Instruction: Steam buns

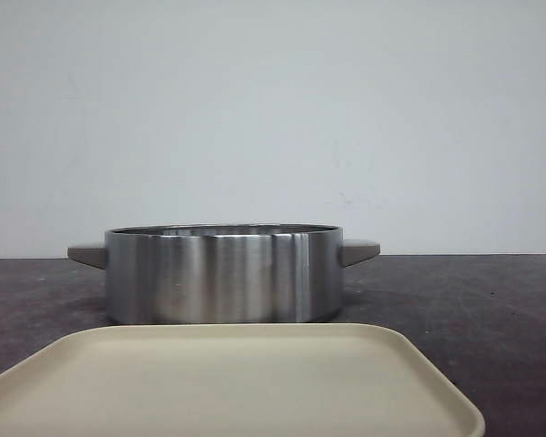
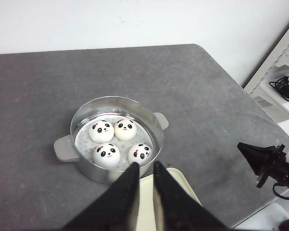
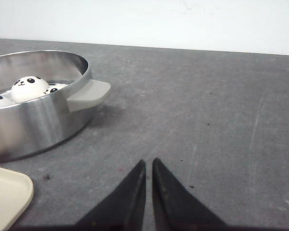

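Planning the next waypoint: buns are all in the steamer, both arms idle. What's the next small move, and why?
Probably retract the left hand. All four buns sit inside the steamer pot, the tray is empty, and both hands are nearly closed, holding nothing, the right hand clear of the pot.

The dark grey table (image 2: 33, 96) has a speckled, lightly scuffed top and a rounded far corner. A steel steamer pot (image 1: 223, 273) with two grey lug handles stands directly on it (its base flat on the surface). Just in front of the pot, nearer the robot, a cream tray (image 1: 227, 382) lies flat on the table.
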